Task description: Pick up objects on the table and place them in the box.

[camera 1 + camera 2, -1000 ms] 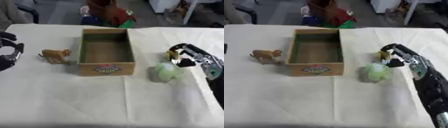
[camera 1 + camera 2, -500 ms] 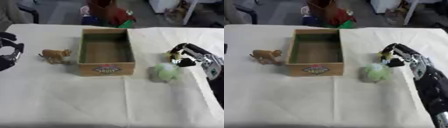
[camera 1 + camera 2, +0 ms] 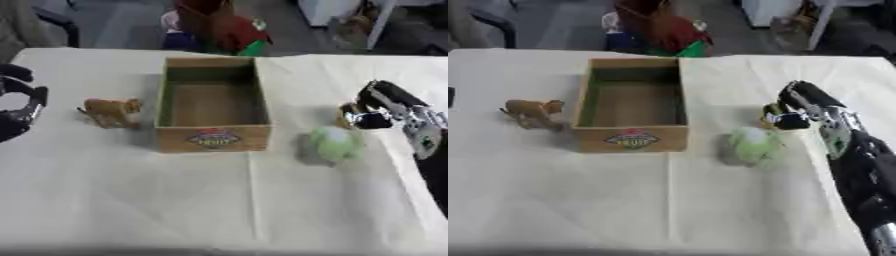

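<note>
An open wooden box stands in the middle of the table with nothing inside. Left of it is a small brown toy animal. Right of the box's front corner lies a pale green ball-like thing. My right hand comes in from the right, just behind the green thing. Its fingers curl down round a small yellow and dark thing on the cloth. My left hand rests at the left edge, fingers relaxed and holding nothing.
A cream cloth covers the table, with wide bare room in front of the box. Beyond the far edge are a red and green shape and furniture legs.
</note>
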Action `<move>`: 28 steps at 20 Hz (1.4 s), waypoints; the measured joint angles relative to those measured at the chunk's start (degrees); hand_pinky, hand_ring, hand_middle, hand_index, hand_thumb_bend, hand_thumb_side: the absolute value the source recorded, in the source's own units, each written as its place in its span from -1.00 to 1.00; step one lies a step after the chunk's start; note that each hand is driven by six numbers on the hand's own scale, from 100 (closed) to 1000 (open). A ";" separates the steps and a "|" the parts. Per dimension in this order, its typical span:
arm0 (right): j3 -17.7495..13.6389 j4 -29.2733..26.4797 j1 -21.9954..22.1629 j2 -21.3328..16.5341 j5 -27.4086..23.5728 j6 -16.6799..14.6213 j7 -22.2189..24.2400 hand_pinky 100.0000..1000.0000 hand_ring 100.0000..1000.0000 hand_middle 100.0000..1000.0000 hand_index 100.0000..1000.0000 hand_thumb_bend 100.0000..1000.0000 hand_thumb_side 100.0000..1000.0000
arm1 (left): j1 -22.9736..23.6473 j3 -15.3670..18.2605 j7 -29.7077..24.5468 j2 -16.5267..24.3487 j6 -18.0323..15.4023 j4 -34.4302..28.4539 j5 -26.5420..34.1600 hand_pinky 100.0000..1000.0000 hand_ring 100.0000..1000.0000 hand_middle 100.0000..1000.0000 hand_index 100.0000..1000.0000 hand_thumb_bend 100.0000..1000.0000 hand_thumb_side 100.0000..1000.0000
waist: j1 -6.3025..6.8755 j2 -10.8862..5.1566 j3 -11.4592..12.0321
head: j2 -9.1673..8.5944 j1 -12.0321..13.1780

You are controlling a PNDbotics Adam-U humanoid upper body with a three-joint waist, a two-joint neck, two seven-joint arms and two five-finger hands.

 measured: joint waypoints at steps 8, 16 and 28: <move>0.14 -1.23 -0.20 0.40 -1.26 -1.31 1.35 0.43 0.72 0.42 0.84 -1.00 -0.41 | 0.03 0.01 0.00 0.00 0.00 0.00 0.00 0.44 0.04 0.06 0.24 -0.56 -1.00 | 0.02 -0.01 0.01 | 0.00 -0.01; 0.01 -2.00 -0.20 -0.06 0.06 -2.53 16.15 0.49 0.78 0.61 0.89 -1.00 -0.14 | 0.08 0.02 0.00 0.00 0.00 0.01 0.00 0.44 0.04 0.06 0.24 -0.56 -1.00 | -0.02 -0.05 -0.03 | 0.00 -0.01; -0.29 -2.27 -0.18 -0.53 13.62 -0.40 17.73 0.49 0.72 0.75 0.92 -1.00 0.08 | 0.25 0.03 0.00 0.00 0.00 0.01 0.00 0.44 0.04 0.06 0.24 -0.57 -1.00 | 0.01 -0.07 -0.06 | 0.00 0.00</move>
